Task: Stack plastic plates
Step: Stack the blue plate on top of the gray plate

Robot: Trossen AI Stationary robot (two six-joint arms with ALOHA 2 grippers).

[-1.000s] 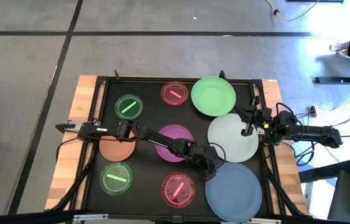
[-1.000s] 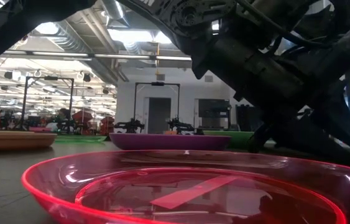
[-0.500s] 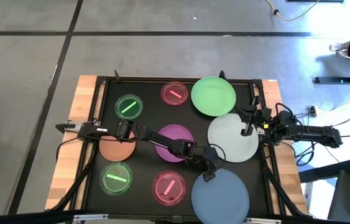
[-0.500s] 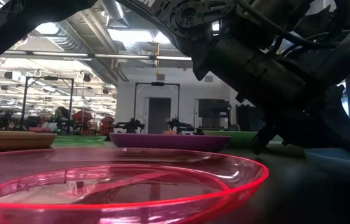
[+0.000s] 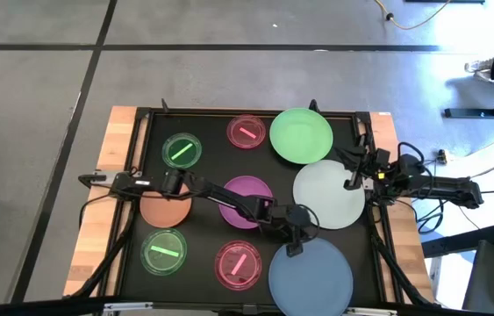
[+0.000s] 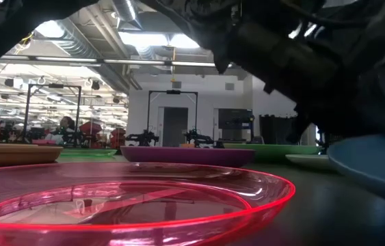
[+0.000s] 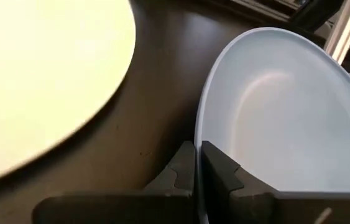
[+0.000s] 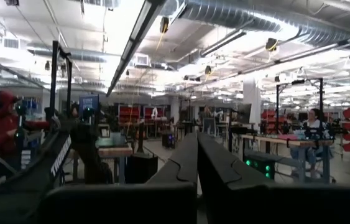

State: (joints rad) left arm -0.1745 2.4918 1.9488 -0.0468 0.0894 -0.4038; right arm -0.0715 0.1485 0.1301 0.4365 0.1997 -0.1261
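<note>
Blue plate [image 5: 311, 276] sits at the table's near edge, its rim pinched between the closed fingers of our left gripper [image 5: 294, 245], which grips the edge facing the white plate [image 5: 329, 195]. We judge the white plate, just beyond the gripper, the likely stacking target, so the blue plate must travel away from the near edge. Right gripper [image 5: 353, 183], fingers pressed together and empty, waits at the white plate's right side.

My left claw [image 5: 291, 248] is hemmed in between the white plate [image 5: 328, 195] and the blue plate [image 5: 311, 277] it pinches. The pink plate [image 5: 239, 265] lies just beside the blue one; bare mat [image 5: 207, 239] opens between pink and purple [image 5: 247, 201].
</note>
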